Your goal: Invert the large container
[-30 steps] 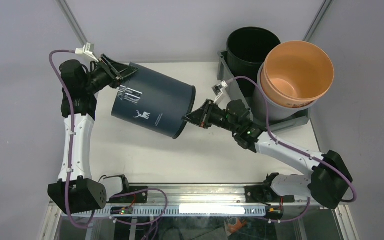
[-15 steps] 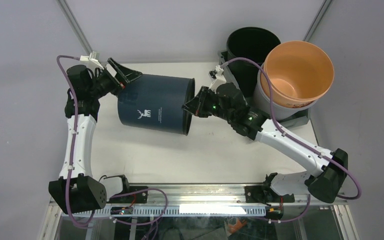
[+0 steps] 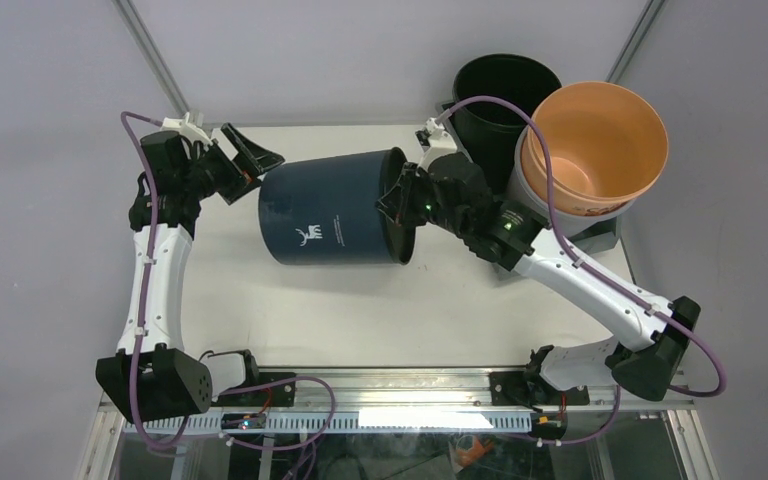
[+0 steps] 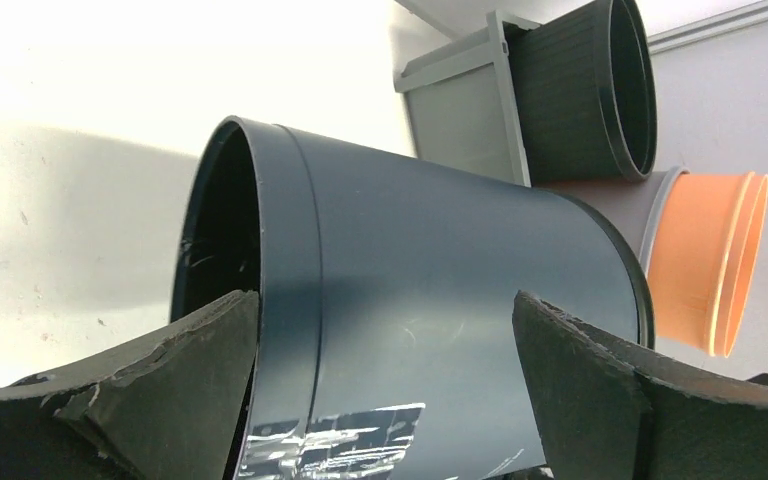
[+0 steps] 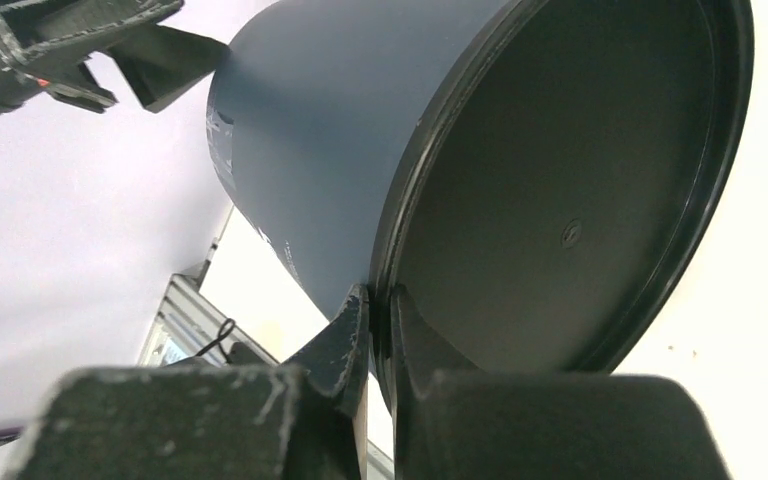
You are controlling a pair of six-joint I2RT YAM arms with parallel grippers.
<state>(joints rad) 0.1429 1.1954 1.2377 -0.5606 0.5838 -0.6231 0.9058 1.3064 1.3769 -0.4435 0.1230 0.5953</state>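
Observation:
A grey rectangular bin stands upright at the back right with buckets in it; one grey wall [image 4: 460,105] shows in the left wrist view. The large container, a dark blue round bucket [image 3: 330,210], lies on its side at mid-table. My right gripper [image 3: 396,205] is shut on the rim of its right end, one finger inside and one outside [image 5: 380,295]. My left gripper [image 3: 243,172] stands wide open just off the bucket's left end, its fingers [image 4: 190,340] apart from the blue wall [image 4: 440,270].
A black bucket [image 3: 505,95] and an orange bucket [image 3: 592,145], nested in a pale grey one, fill the bin. Metal frame posts rise at the back corners. The arm bases and a rail line the near edge.
My left gripper opened and let go of the blue bucket's left end. The right arm swung the bucket toward level and shifted it right and back.

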